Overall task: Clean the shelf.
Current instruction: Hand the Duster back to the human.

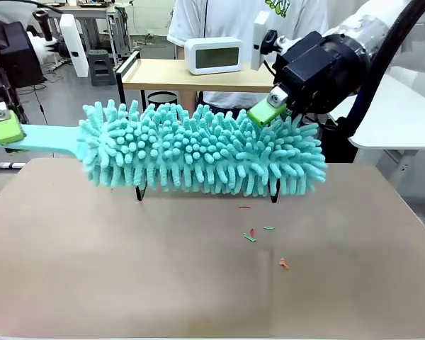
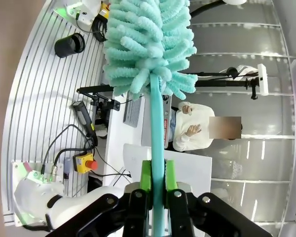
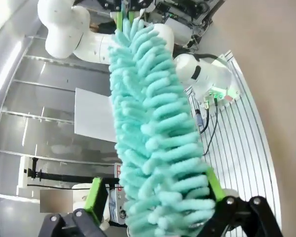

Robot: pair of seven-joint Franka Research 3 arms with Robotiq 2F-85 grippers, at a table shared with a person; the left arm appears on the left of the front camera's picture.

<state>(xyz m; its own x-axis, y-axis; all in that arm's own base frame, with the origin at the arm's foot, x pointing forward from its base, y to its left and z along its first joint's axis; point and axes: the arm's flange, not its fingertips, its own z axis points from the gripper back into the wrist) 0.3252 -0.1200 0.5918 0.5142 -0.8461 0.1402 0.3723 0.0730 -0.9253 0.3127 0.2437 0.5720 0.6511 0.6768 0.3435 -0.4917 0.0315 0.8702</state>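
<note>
A fluffy teal duster (image 1: 205, 152) lies sideways across the front of the shelf (image 1: 163, 74), hiding its lower board. The top wooden board and two black feet show. My left gripper (image 1: 6, 129) is shut on the duster's teal handle (image 2: 157, 128) at the far left; in the left wrist view the gripper (image 2: 158, 183) clamps the handle between its green pads. My right gripper (image 1: 269, 112) hovers at the duster's right end. In the right wrist view this gripper (image 3: 155, 195) is open, its fingers (image 3: 96, 197) wide apart on either side of the duster's head (image 3: 153, 128).
A white digital clock (image 1: 214, 55) stands on the shelf's top board. A person in a white shirt (image 1: 227, 18) stands behind it. Small red and green scraps (image 1: 249, 237) lie on the brown tabletop (image 1: 92, 269) in front. A white table (image 1: 404, 113) is at right.
</note>
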